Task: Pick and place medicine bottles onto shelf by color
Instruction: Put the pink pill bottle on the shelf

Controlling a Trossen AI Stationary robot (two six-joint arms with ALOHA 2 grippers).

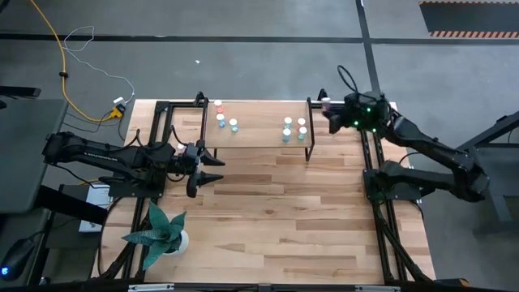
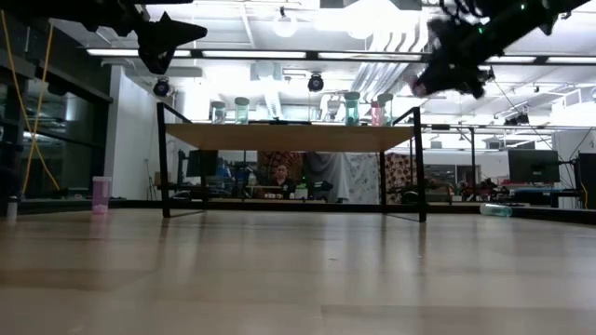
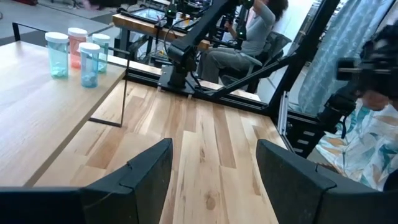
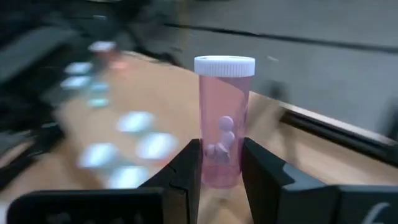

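The right gripper [image 4: 221,163] pinches a pink, see-through medicine bottle with a white cap [image 4: 224,118] upright between its dark fingers — in the high view it sits at the upper right, by the right end of the low, light-wood shelf on thin black legs [image 1: 259,130]. Capped bottles stand in two clusters on that shelf. The left gripper [image 1: 212,169] hovers left of centre, its jaws spread wide and empty.
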